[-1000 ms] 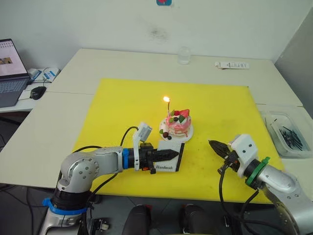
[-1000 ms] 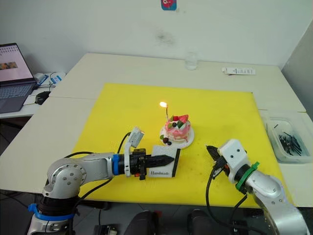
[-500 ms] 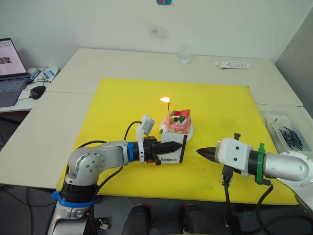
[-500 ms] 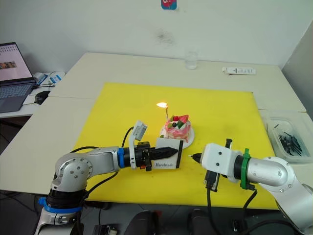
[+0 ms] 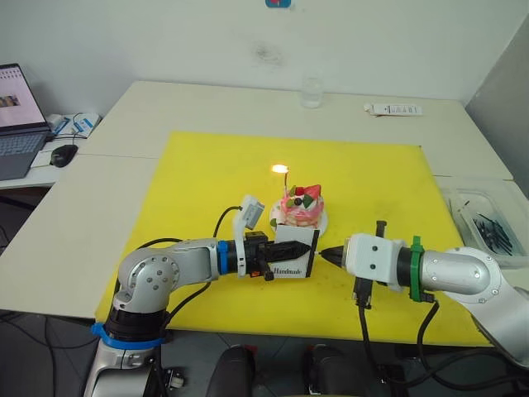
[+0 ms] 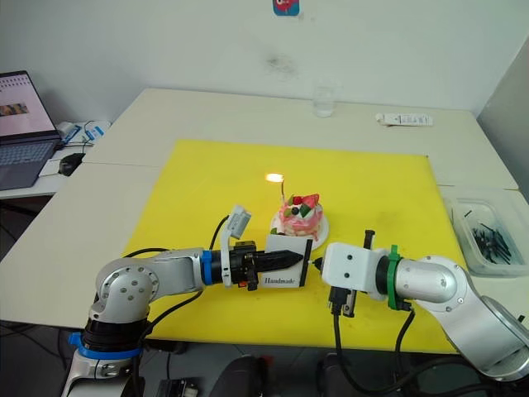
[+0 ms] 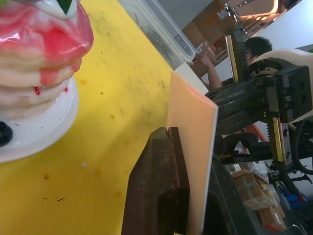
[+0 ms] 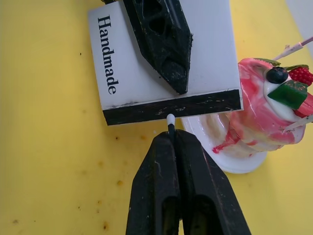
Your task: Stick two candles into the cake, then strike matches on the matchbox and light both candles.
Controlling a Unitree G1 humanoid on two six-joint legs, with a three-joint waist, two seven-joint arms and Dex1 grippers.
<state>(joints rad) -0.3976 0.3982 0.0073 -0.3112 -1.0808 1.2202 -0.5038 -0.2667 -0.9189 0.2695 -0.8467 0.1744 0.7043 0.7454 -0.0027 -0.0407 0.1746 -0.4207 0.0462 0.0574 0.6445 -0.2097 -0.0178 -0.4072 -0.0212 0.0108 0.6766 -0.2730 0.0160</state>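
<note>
My left claw (image 5: 304, 247) grips matchbox (image 8: 161, 73); right claw (image 8: 171, 139) pinches match (image 8: 170, 122), tip at black strip, beside cake (image 5: 301, 208).

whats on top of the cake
A lit candle, a strawberry, green leaves and a dark berry top the cake. Its far side is hidden.

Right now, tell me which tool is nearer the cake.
Left. The left tool, holding the matchbox, sits just in front of the cake; the right tool is slightly farther out.

Beige tables (image 5: 248, 107) against white wall (image 5: 165, 41)
</note>
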